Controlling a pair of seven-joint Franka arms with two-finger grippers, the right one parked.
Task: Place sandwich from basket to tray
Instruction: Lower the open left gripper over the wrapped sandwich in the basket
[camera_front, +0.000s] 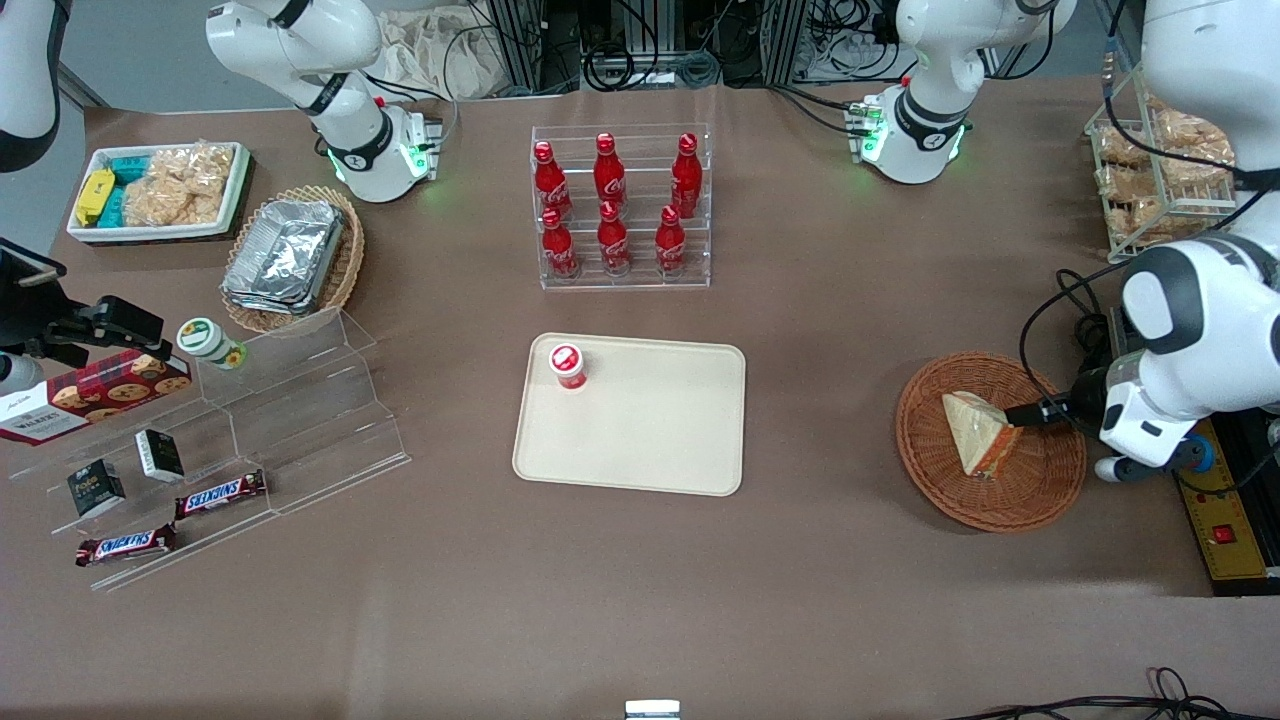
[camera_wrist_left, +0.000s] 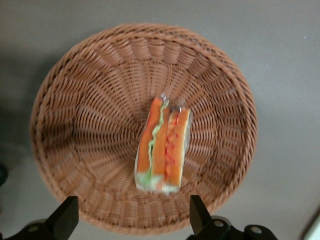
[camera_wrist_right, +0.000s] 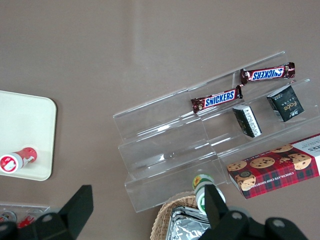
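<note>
My claw hangs with fingers spread above the round woven wicker basket; the wrapped triangular sandwich lies just under it, untouched.

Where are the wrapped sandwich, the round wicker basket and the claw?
Wrapped triangular sandwich (camera_wrist_left: 162, 147): left wrist view, its cut edge.
Round reddish-brown wicker basket (camera_front: 1040, 495): front view, its woven wall.
Claw (camera_wrist_left: 134, 215): left wrist view, open, above the basket.

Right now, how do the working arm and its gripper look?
The working arm is glossy white with dark grey joint bands and black cables trailing beside it. Its gripper, hovering above the sandwich in the basket, has two black, wedge-shaped fingers, spread open.
</note>
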